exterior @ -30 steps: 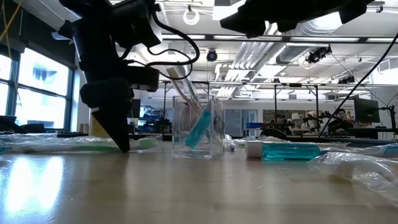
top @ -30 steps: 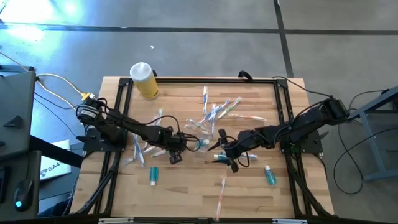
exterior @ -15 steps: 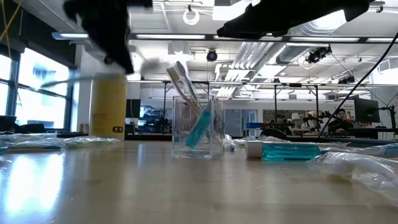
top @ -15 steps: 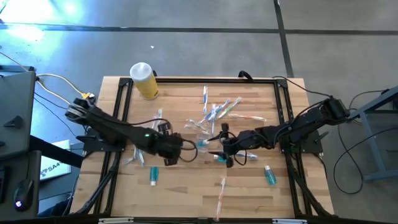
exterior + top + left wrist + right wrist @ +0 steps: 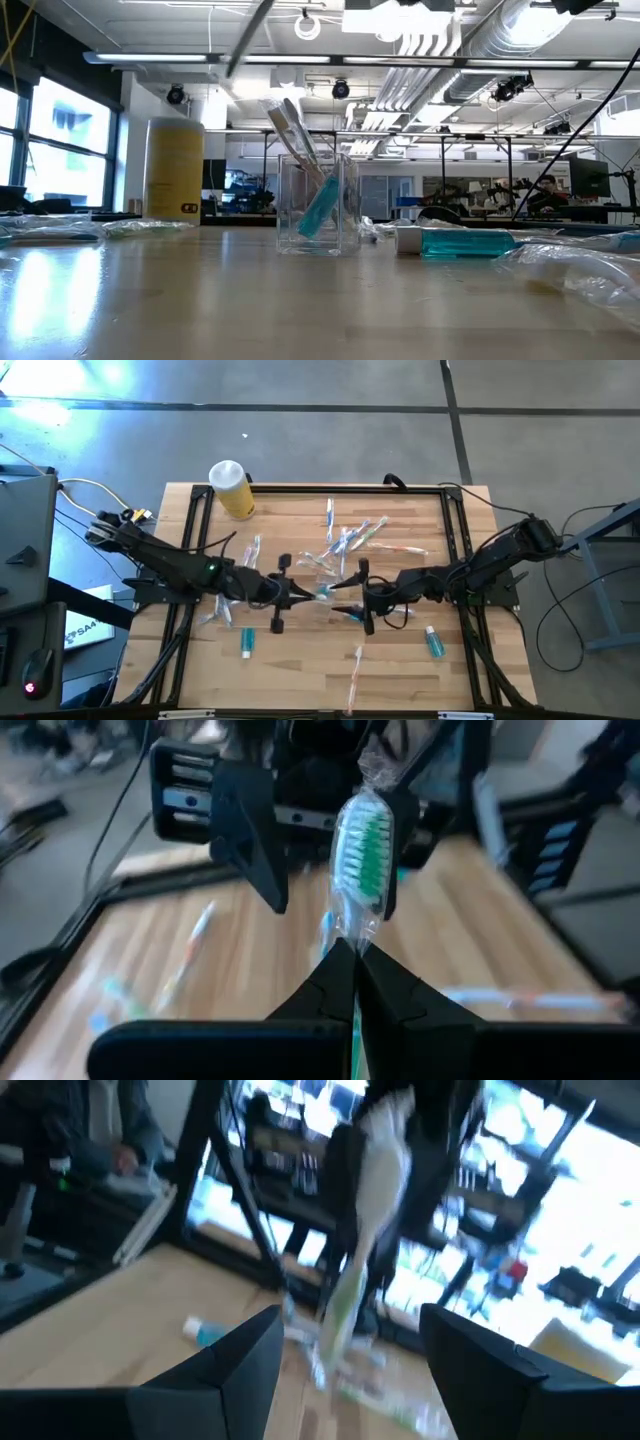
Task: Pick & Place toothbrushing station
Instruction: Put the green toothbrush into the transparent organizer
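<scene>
Green-bristled toothbrush [image 5: 364,870] between left fingers [image 5: 335,982], seemingly wrapped

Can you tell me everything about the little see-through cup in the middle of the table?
The cup is small, clear plastic with straight sides, standing upright on the wooden table near its middle. Inside, a pale toothbrush leans with its top poking above the rim, and a teal tube rests slanted beside it. In the low view no hand touches it. From above, it sits between the left hand and the right hand. The tall yellow bottle stands farther back.
</scene>
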`<state>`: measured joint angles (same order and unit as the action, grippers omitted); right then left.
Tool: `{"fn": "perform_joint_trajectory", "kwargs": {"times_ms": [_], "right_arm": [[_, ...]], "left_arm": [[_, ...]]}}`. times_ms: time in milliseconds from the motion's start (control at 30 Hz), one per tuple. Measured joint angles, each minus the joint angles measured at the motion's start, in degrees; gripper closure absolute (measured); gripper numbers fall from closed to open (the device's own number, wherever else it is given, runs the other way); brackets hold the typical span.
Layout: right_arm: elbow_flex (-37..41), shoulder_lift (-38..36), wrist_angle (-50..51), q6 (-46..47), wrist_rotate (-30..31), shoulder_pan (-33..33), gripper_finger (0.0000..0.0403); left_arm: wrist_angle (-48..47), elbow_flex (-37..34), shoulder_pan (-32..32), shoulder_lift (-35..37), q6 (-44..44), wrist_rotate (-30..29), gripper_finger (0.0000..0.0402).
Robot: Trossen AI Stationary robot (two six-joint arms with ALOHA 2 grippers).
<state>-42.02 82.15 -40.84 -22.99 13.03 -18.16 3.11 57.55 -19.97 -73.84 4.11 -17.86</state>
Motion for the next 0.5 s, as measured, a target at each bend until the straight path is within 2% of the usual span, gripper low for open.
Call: {"fn": "perform_joint_trajectory", "kwargs": {"times_ms": [133, 233, 367, 500], "right_arm": [[0.00, 0.00, -4.69, -1.52, -0.01, -1.00, 0.0174], [-0.02, 0.00, -6.99, -2.60, -2.50, -1.06, 0.0174], [-0.02, 0.00, -8.68, -1.73, -5.50, 0.08, 0.0174], [-0.02, 0.02, -10.13, 0.51, -5.68, 1.74, 0.0174]], "left_arm": [[5.57, -3.12, 2.18, -0.79, 0.16, 3.88, 0.0400], [7.90, -3.62, 3.51, -0.73, 0.15, 5.92, 0.0400], [8.32, -3.86, 4.54, -0.76, 0.14, 7.05, 0.0400], [9.95, -3.88, 4.62, -0.72, 0.44, 7.11, 0.0401]]}}
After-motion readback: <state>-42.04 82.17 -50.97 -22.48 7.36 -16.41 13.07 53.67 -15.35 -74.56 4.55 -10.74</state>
